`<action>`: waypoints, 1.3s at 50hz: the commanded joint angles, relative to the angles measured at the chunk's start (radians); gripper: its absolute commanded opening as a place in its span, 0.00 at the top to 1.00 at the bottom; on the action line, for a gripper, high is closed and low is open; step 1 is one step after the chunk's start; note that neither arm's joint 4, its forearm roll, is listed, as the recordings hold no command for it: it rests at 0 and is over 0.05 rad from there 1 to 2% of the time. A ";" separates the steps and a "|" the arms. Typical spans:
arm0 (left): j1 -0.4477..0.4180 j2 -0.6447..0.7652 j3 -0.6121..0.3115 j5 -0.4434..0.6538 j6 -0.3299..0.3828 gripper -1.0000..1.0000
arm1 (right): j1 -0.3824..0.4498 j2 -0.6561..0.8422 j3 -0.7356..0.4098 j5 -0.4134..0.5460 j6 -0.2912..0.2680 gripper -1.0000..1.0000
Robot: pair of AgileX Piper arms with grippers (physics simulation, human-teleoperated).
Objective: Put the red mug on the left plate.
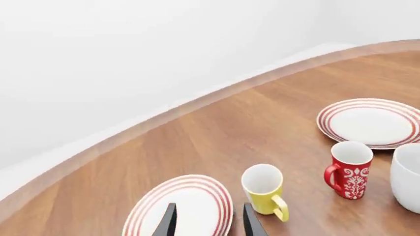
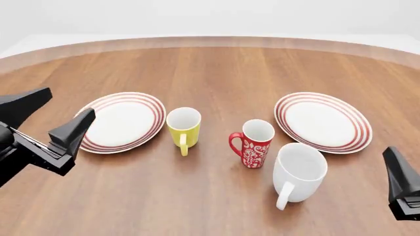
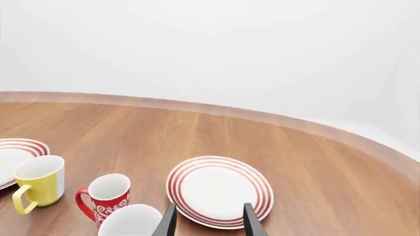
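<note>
The red mug [image 2: 253,143] with a white floral pattern stands upright on the table near the middle, handle to the left. It also shows in the left wrist view [image 1: 349,170] and the right wrist view [image 3: 105,196]. The left plate [image 2: 123,121], white with red rings, lies left of it and holds nothing; it also shows in the left wrist view [image 1: 190,196]. My left gripper [image 2: 71,102] is open and empty, above the table at the left plate's near-left edge [image 1: 208,220]. My right gripper [image 3: 208,222] is open and empty at the near right [image 2: 400,182], apart from the mugs.
A mug white above and yellow below [image 2: 184,125] stands between the left plate and the red mug. A larger white mug [image 2: 298,172] stands just near-right of the red mug. An identical right plate [image 2: 323,121] lies at the right. The round wooden table's far edge [image 2: 210,42] curves behind.
</note>
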 commanded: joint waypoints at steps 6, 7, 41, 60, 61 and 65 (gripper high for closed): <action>-0.109 0.208 -0.088 -0.067 0.067 0.00 | 0.010 -0.001 -0.001 -0.012 -0.016 0.00; -0.109 0.209 -0.088 -0.067 0.068 0.00 | 0.010 -0.001 -0.001 -0.012 -0.016 0.00; -0.318 0.524 -0.265 -0.072 0.057 0.00 | 0.023 -0.001 0.000 -0.024 -0.037 0.00; -0.362 0.677 -0.296 -0.134 0.064 0.00 | 0.025 -0.001 0.000 -0.022 -0.042 0.00; -0.366 0.681 -0.300 -0.133 0.064 0.00 | 0.026 -0.001 0.000 -0.022 -0.042 0.00; -0.385 0.693 -0.314 -0.124 0.063 0.00 | 0.025 -0.001 0.000 -0.022 -0.042 0.00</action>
